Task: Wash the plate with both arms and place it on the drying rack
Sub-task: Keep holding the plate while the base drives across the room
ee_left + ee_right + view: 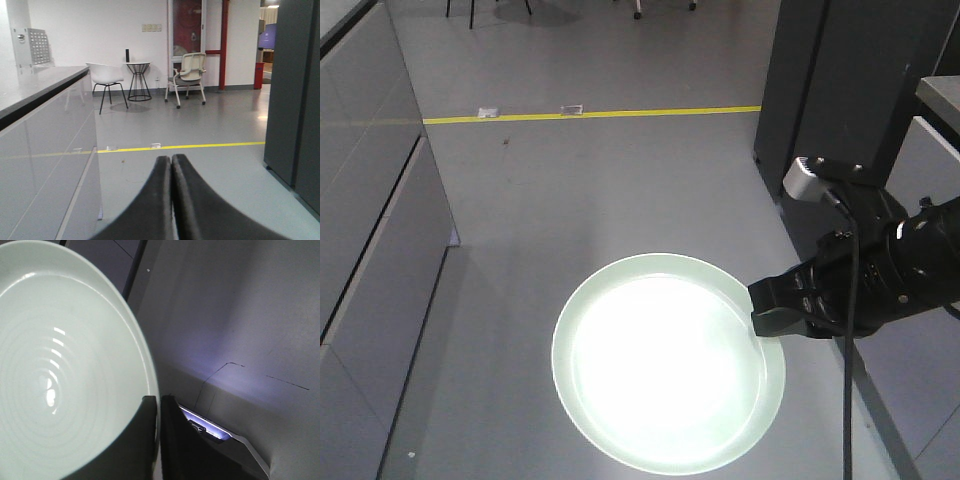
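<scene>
We look down on a grey floor in a room lined with pale grey cabinets on the left. Nearest to us, the mint-green plate hangs roughly level above that floor, its hollow side up and glaring under the light. The right arm reaches in from the right, and its jaws are clamped on the plate's right rim; in the right wrist view we see the rim pinched between two dark fingers. The left arm's jaws are together on nothing, their black fingers pressed side by side and pointing down the room. A tall dark cabinet stands behind the right arm. Farther off, a yellow line crosses the floor, and by the far wall we make out a white chair, a small round table and a beige office chair.
</scene>
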Robot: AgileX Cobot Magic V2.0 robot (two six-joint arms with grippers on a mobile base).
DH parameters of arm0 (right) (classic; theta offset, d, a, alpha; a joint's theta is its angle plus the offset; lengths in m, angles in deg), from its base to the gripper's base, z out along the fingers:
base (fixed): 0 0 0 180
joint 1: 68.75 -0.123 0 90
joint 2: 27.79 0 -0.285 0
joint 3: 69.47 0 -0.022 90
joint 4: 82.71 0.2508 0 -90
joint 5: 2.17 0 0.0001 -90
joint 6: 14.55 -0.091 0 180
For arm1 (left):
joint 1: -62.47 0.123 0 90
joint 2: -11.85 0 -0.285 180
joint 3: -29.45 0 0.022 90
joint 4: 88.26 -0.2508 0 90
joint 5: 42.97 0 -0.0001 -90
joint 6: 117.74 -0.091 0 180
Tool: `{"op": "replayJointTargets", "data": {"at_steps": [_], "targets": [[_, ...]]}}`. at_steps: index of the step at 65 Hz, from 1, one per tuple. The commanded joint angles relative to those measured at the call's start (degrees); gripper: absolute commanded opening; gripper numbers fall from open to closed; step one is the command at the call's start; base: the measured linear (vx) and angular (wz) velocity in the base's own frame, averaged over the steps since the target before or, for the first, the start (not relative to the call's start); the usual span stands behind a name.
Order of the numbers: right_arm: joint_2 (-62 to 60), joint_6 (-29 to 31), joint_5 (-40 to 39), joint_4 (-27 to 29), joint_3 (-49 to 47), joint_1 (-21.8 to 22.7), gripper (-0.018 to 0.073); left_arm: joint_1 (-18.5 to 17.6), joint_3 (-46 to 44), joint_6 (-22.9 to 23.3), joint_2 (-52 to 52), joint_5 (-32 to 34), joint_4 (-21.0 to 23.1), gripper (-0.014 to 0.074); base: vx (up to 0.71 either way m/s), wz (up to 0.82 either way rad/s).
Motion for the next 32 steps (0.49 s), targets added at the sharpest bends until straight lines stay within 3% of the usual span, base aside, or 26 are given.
{"op": "replayJointTargets", "data": {"at_steps": [1,32], "targets": [[-1.7,0.6,-1.4,2.1,-1.5,0.0,-0.0001,-0.3,-1.6,0.4,0.9,4.1,0.1,-0.0006,0.11,-0.20],[-1.7,0.6,-1.4,2.1,-1.5,0.0,-0.0001,-0.3,-1.6,0.4,0.9,4.1,0.1,-0.0006,0.11,-0.18]]}}
